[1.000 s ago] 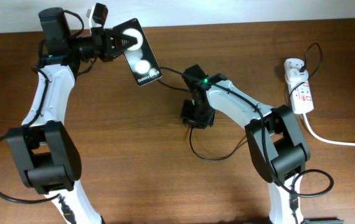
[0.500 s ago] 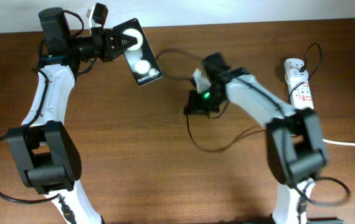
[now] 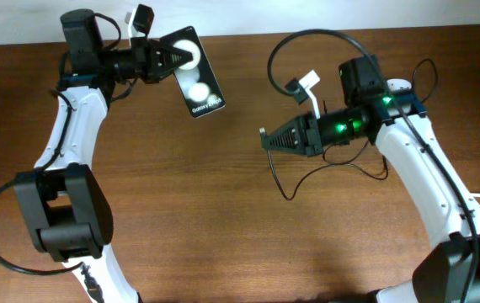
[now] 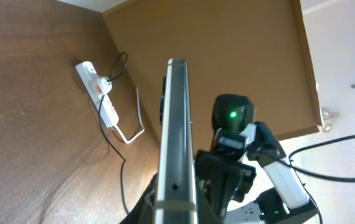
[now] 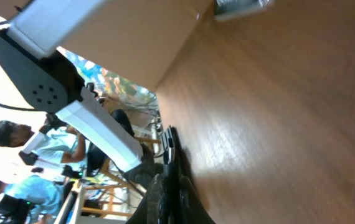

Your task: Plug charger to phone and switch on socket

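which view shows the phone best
Overhead: the phone shows its whole glossy screen, held at one end by the left gripper. Left wrist shows only its thin edge. Right wrist shows no clear phone.

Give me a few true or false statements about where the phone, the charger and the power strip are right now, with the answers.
1. The left gripper holds the phone. True.
2. The charger is plugged into the phone. False: its end is at the right gripper, well apart from the phone.
3. The socket lies beside the left arm. False: it lies on the right arm's side of the table.
4. The right gripper is shut. True: the right wrist view shows its fingers together, and the thin cable hangs from its tip.
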Robot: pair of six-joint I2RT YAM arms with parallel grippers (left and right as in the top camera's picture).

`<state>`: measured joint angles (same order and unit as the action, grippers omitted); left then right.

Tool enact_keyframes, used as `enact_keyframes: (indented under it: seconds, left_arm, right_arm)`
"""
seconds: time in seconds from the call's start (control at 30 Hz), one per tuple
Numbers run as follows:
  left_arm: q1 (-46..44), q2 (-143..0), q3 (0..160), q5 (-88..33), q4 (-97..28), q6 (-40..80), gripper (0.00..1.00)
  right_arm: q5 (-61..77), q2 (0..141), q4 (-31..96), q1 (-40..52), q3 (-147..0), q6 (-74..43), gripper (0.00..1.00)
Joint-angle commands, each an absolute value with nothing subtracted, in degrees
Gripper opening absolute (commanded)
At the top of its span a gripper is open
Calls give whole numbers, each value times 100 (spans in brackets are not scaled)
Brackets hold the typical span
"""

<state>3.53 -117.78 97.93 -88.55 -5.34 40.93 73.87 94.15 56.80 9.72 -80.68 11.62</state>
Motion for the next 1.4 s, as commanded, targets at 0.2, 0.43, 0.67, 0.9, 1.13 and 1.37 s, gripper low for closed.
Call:
enact_keyframes:
  seconds: [0.2,0.43,0.67,0.9,1.13,1.37]
  left_arm:
    - [-244,-11764,9830,-9013,-517,4021,0]
    - [-327,-11764,9830,-9013,-519,4021,0]
    - [-327,-11764,9830,-9013,-523,4099,0]
    - [-329,-11764,9830,-9013,-565,4281,0]
    - [-329,-11764,9830,-9013,-652,4281,0]
    - [-327,-11764,9830,-9013,-655,4410,0]
  right_arm:
    - [6847,9376,2812,1441,-7240,-1236,4]
    - [6827,9445,2012,1763,-7240,-2003,4]
    - [6866,9601,2005,1763,-7181,-1933,4]
    - [6805,9601,2008,1763,-7181,-1870,4]
    - [6810,9601,2016,1763,-7181,-1872,4]
    - [6807,9601,2014,1763,-7181,-1870,4]
